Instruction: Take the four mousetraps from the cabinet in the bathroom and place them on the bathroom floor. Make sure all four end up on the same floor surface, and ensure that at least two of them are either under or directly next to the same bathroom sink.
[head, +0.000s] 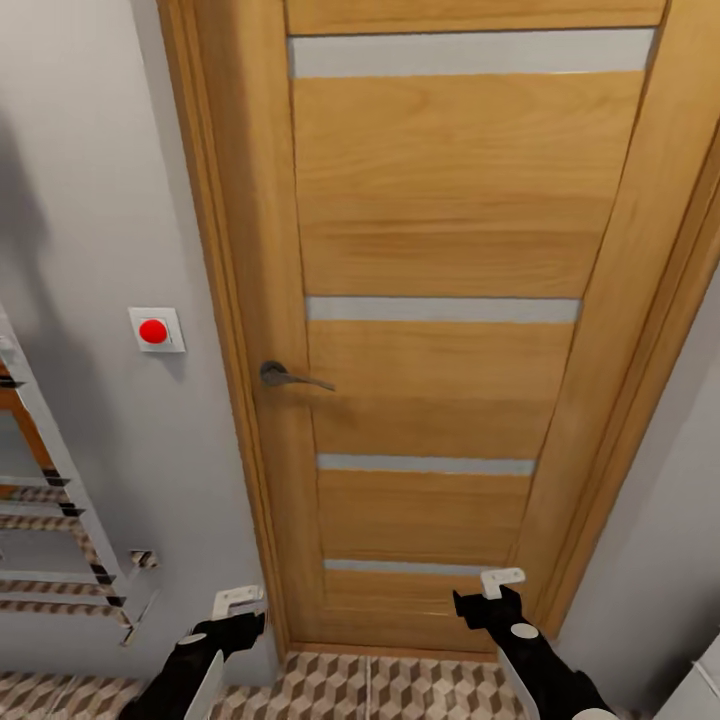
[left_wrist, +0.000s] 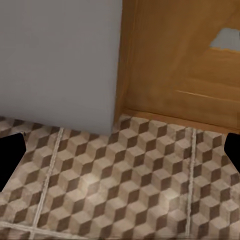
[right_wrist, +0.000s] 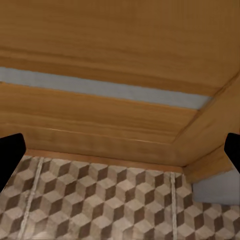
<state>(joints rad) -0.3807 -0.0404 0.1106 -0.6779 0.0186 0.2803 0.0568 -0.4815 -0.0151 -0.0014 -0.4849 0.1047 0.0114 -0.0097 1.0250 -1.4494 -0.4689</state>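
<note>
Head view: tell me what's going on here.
The robot faces a closed wooden door with a grey handle, both arms held low in front of it. The left end effector and right end effector hold nothing; the wrist views show their fingers spread over the tiled floor. A red button sits on the wall left of the door.

One wooden door (head: 440, 330) fills the head view, with four pale glass strips (head: 442, 309) across it and one dark lever handle (head: 290, 376). One wall switch plate (head: 158, 329) carries one red button (head: 153, 331). Two grippers appear, the left gripper (head: 238, 603) and the right gripper (head: 500, 583). One patterned tile floor (left_wrist: 120, 185) lies below.
</note>
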